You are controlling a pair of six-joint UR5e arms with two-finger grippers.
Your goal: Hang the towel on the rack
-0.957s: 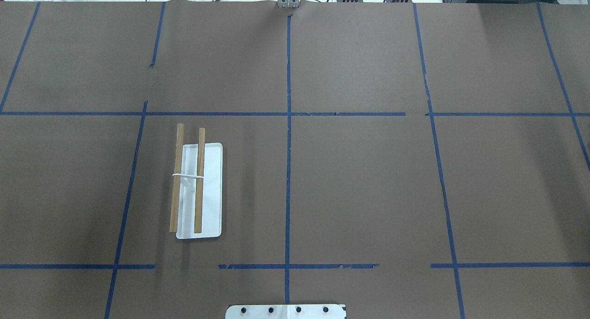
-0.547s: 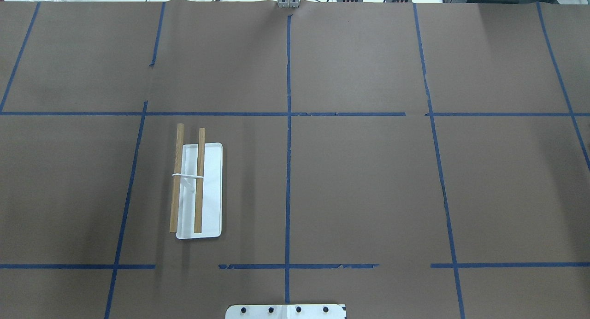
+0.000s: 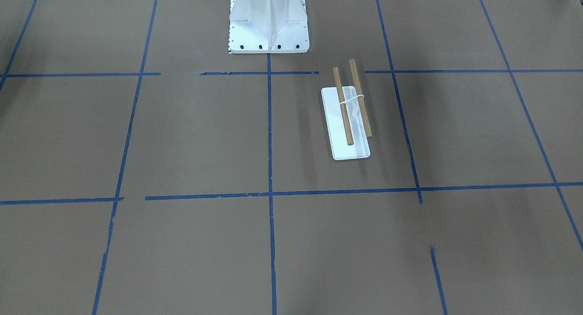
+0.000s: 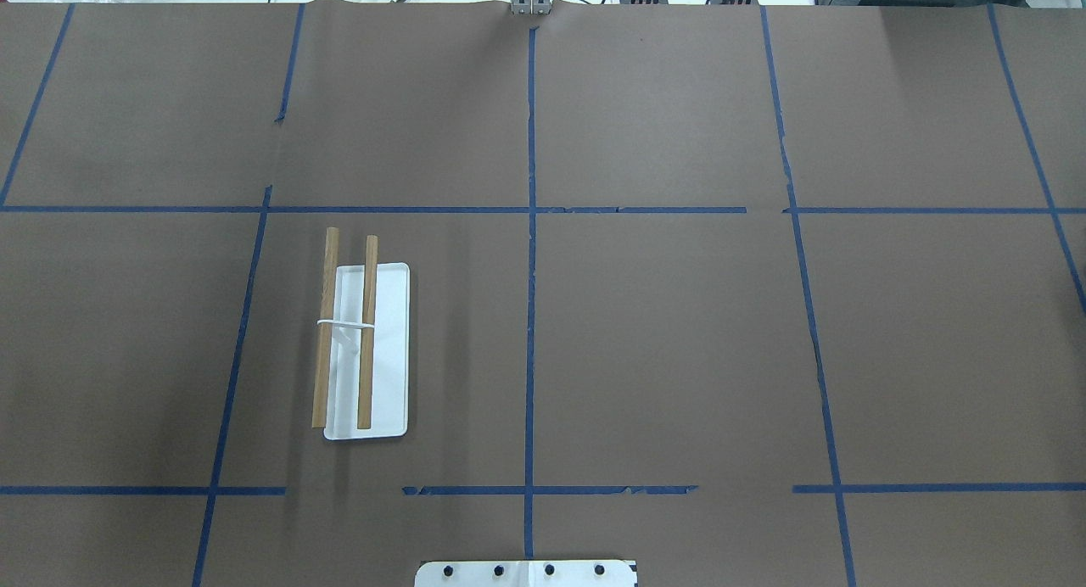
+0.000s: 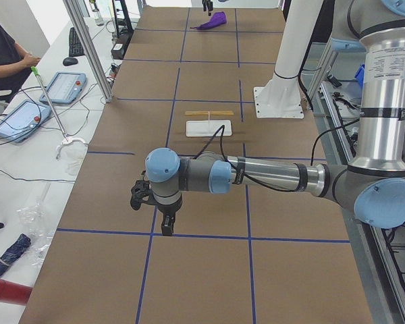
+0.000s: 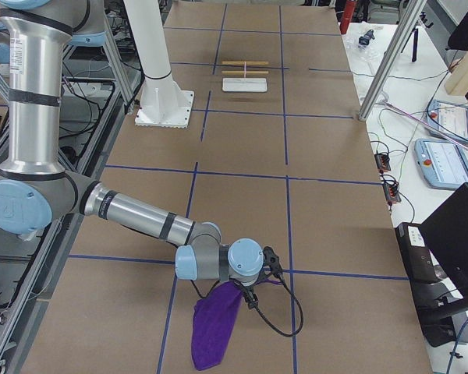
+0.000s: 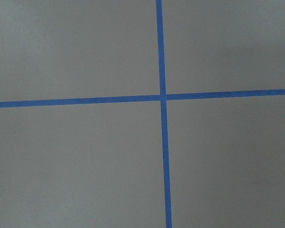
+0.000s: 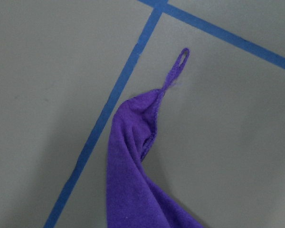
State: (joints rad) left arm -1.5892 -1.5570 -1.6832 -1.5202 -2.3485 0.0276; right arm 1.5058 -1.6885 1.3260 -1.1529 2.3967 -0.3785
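The rack (image 4: 365, 349) stands on the table's left half: a white base with two tan dowels, bare; it also shows in the front view (image 3: 348, 110). The purple towel (image 6: 214, 327) lies at the table's right end, flat under my right gripper (image 6: 249, 300). The right wrist view shows the towel (image 8: 133, 180) and its loop over the paper, but no fingers. My left gripper (image 5: 167, 229) points down over a blue tape cross at the table's left end, nothing seen in it. Whether either gripper is open or shut I cannot tell.
The white bolted pedestal (image 3: 268, 23) stands at the robot's side of the table. Brown paper with blue tape lines (image 4: 530, 315) covers the table. Operators' tablets and cables (image 5: 61, 88) lie on a side bench beyond the far edge.
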